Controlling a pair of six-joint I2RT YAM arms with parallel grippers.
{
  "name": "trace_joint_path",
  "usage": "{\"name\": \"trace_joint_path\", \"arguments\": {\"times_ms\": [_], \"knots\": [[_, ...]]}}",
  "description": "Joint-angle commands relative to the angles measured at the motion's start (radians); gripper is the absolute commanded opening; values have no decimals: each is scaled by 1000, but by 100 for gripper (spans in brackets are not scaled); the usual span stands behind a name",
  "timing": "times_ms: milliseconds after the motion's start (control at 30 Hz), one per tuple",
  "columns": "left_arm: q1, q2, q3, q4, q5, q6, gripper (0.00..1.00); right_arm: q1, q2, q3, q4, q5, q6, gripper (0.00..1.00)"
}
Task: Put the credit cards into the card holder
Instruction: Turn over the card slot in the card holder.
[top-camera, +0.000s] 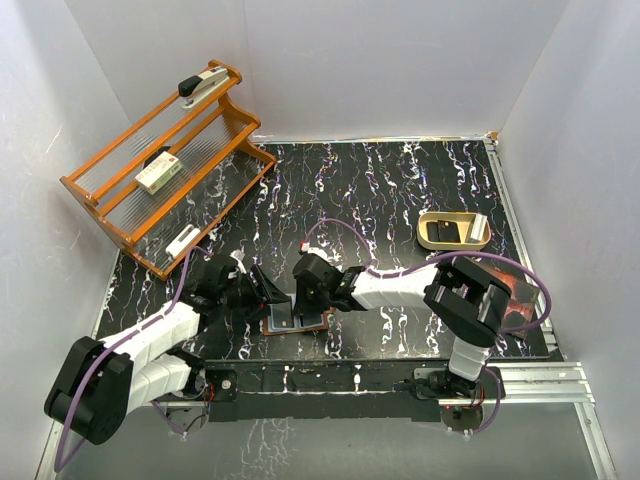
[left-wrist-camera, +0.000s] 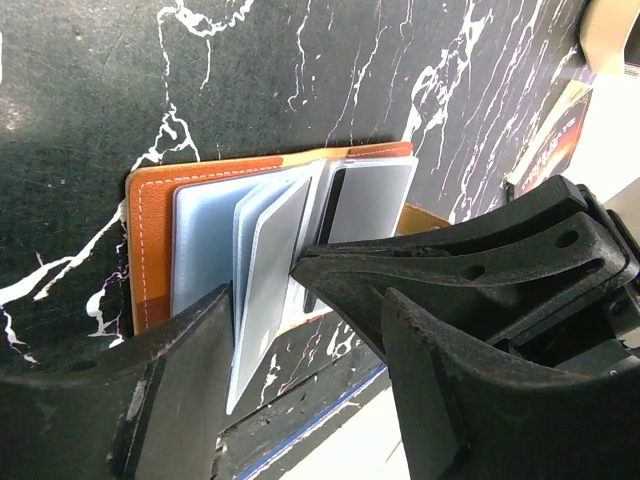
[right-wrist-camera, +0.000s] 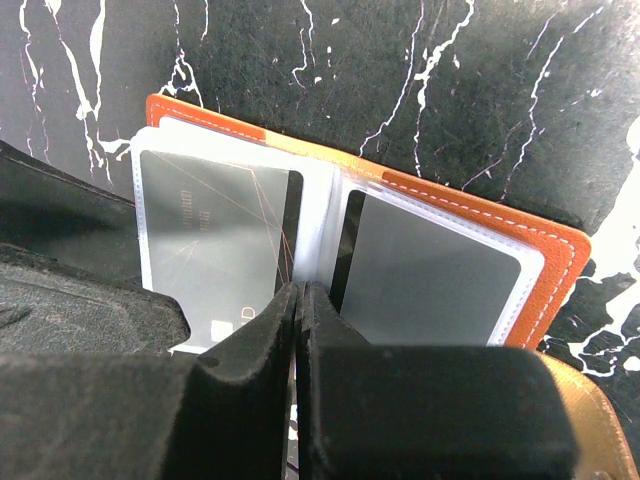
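The card holder (top-camera: 296, 322) lies spread open near the table's front edge, orange-brown cover (left-wrist-camera: 150, 240) down and clear sleeves up. Two grey credit cards (right-wrist-camera: 205, 250) (right-wrist-camera: 430, 270) sit in sleeves on either side of the fold. One sleeve leaf holding a pale card (left-wrist-camera: 262, 290) stands tilted up from the fold. My right gripper (right-wrist-camera: 300, 290) is shut, its tips at the fold right beside that leaf; whether it pinches the leaf I cannot tell. My left gripper (left-wrist-camera: 300, 330) is open astride the holder's near edge, with the raised leaf against its left finger (left-wrist-camera: 180, 390).
A wooden rack (top-camera: 95, 190) at the back left holds a stapler (top-camera: 205, 82) and a white-and-green box (top-camera: 158, 175). A tan curved object (top-camera: 452, 232) sits at the right, and a dark brown book (top-camera: 518, 292) lies under my right arm. The front edge runs just below the holder.
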Motion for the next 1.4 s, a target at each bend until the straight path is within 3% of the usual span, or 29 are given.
{"name": "trace_joint_path", "arguments": {"times_ms": [0, 233, 400, 1000, 1367], "knots": [[6, -2, 31, 7, 32, -5, 56, 4, 57, -33, -41, 0, -4, 0], [6, -38, 76, -104, -10, 20, 54, 4, 54, -37, -39, -3, -1, 0], [6, -106, 92, -186, -70, 25, 58, 4, 58, -36, -39, -6, 2, 0], [6, -98, 95, -201, -84, 42, 59, 4, 72, -38, -29, -21, 8, 0], [5, -71, 85, -115, -15, 36, 59, 4, 67, -42, -31, -19, 8, 1]]}}
